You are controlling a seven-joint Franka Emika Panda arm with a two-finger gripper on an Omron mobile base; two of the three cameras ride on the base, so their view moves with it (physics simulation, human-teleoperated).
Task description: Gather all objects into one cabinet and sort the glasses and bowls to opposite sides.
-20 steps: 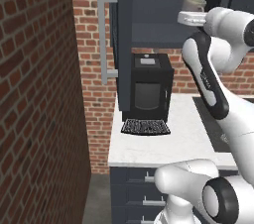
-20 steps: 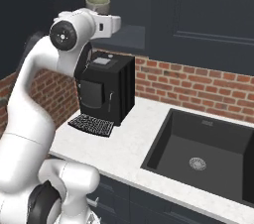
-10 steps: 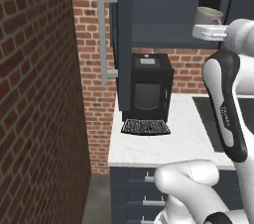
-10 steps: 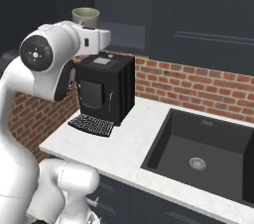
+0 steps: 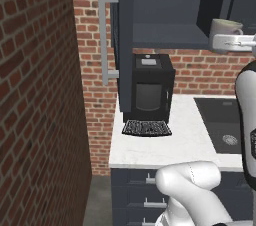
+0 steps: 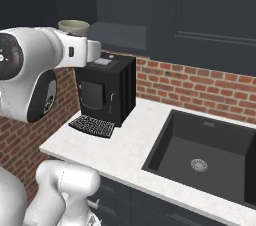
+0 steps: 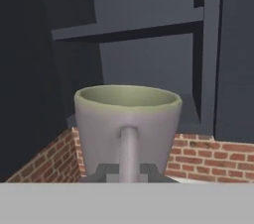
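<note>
Since a second ago the mug (image 7: 127, 124) has swung rightward across the open cabinet (image 5: 165, 10) front. Our end effector (image 7: 128, 172) holds it by the handle, upright, level with the shelf (image 7: 129, 32), being drawn away from the cabinet.

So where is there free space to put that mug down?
The open cabinet has bare shelf room behind the mug held by the end effector. On the white counter, free patches lie between the coffee machine and the sink, and in front of the machine's drip tray. The machine crowds the left corner.
</note>
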